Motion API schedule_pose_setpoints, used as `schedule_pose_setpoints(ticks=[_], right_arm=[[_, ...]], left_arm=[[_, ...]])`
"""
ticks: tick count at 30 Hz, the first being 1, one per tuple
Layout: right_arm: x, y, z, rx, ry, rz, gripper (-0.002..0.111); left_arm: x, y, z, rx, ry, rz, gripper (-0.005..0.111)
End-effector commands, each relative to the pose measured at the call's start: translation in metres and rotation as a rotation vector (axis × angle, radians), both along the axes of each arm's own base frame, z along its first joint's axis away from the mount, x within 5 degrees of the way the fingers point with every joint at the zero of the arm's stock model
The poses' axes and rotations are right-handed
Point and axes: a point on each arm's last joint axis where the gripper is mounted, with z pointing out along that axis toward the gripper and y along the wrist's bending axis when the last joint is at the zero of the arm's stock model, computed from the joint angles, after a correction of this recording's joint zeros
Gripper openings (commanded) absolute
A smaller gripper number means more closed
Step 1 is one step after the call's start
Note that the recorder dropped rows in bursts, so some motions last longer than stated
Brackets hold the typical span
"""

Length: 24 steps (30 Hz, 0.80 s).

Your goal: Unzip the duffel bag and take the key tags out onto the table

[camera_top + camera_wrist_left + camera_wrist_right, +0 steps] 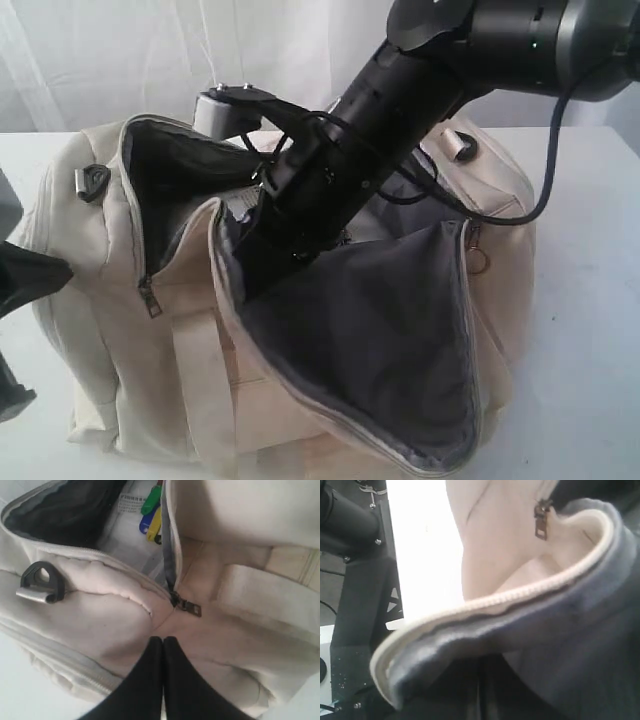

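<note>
At the exterior frame's left edge, our left gripper [163, 641] is clenched on the duffel bag's fabric. Our right gripper [479, 692] is clenched on the flap edge of the open bag, inside which the key tags [151, 515] lie.

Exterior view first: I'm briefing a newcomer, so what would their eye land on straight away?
First, the black right arm reaching from the upper right into the open cream duffel bag at the middle of the exterior view, its flap folded out to show dark grey lining. Then, in the left wrist view, the green, yellow and blue key tags inside the opening, with the shut left gripper outside the bag.
</note>
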Motion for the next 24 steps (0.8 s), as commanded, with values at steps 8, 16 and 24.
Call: schedule_pose_setpoints(ticks=[8,16,24], right_arm=[[-0.011,0.019,-0.017,-0.006,0.04,0.074,0.0],[-0.011,0.019,-0.017,-0.004,0.036,0.079,0.0],[-0.008,0.02,-0.017,0.009,0.011,0.053,0.0]], left_arm=[[0.002,-0.012,-0.026,-0.19,-0.064,-0.05,0.0],[0.004,-0.017,-0.027,-0.46,0.1,0.117,0.04],[0.006,-0.021,-0.015,-0.926,0.289,0.309,0.056]])
